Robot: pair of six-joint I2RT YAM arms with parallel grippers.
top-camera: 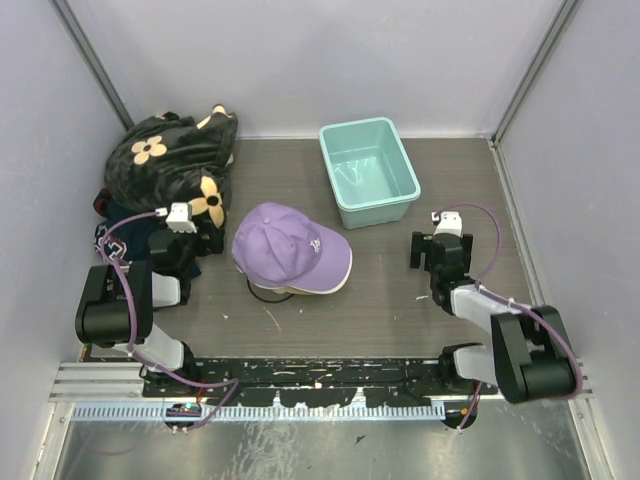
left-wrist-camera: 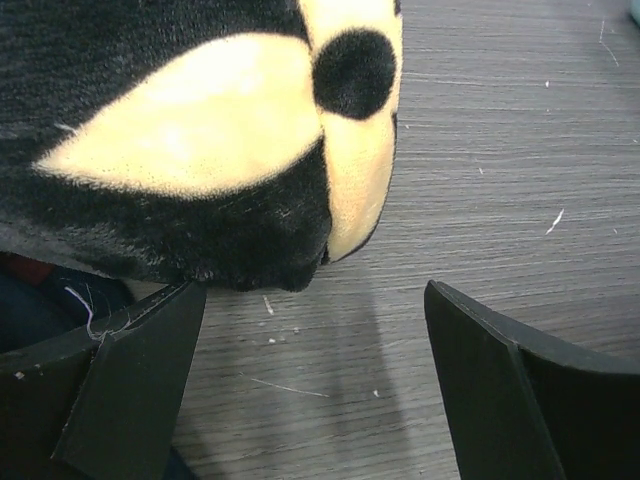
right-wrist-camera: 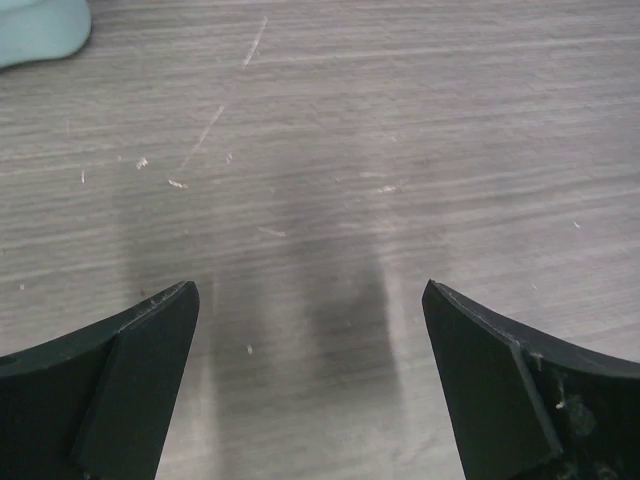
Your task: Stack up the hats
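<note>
left pincer (left-wrist-camera: 312,292) wide, empty | purple hat (top-camera: 285,243) between | right pincer (right-wrist-camera: 310,290) wide, empty

No writing can be read anywhere; the purple cap (top-camera: 283,240) carries a white front mark, too small to make out.

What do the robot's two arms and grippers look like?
The left arm and right arm are both made of chunky black joints joined by pale grey links. A thin purple cable loops along each, and a small white box sits at each wrist. The left gripper and right gripper have flat, matte black, wedge-shaped fingers.
</note>
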